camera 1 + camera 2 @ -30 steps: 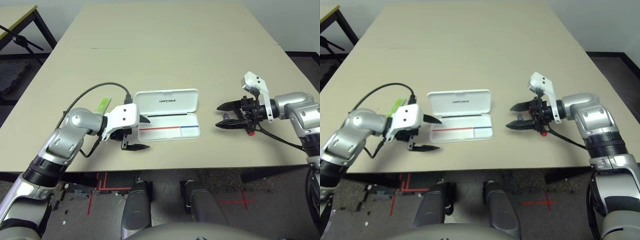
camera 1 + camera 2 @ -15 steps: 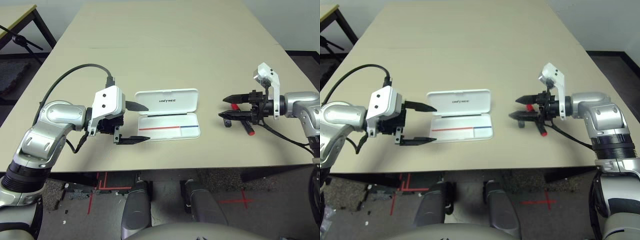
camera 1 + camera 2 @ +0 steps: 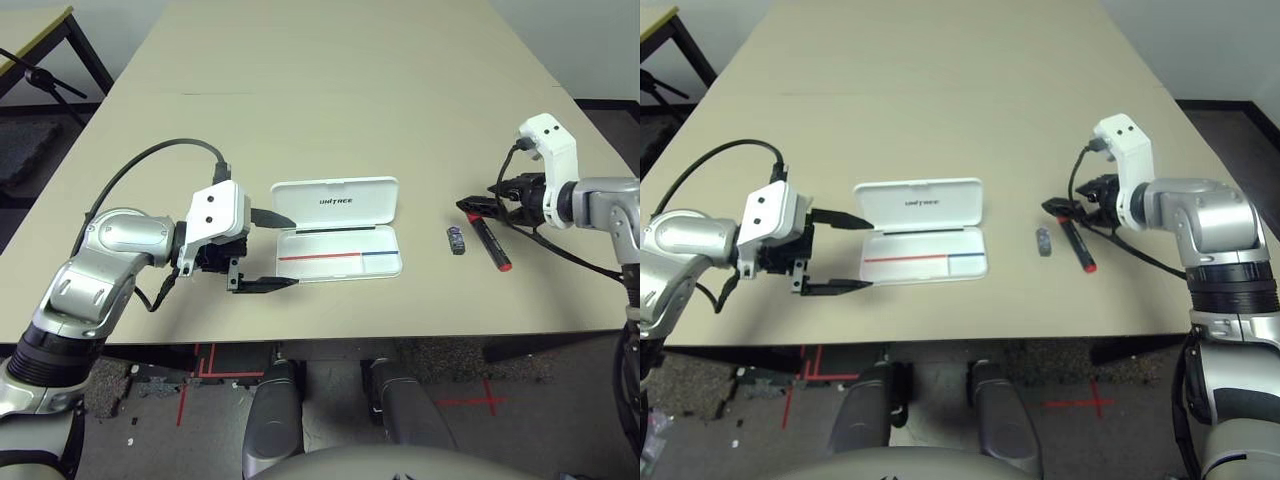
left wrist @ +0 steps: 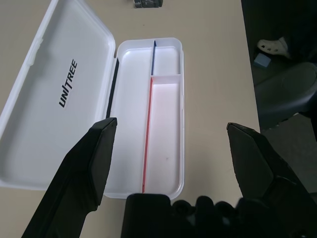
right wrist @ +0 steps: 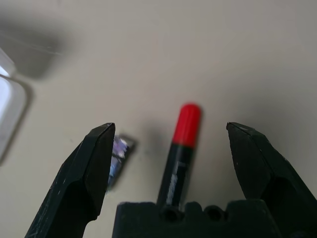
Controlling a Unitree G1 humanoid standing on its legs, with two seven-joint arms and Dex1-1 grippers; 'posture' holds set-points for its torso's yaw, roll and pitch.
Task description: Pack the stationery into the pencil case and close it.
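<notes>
1. The pencil case lies open on the tabletop, a red-and-blue-edged divider inside.
2. Left hand gapes wide, empty, left of the case.
3. Right hand spread wide over the red marker, right of the case beside the grey-blue block.

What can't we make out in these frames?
- Marker: its near end is hidden behind the base of the right gripper, right wrist view.
- Small block: partly behind a finger in the right wrist view; cut off by the picture edge in the left wrist view.
- Pencil case: a lid corner is cut off by the edge, left wrist view.
</notes>
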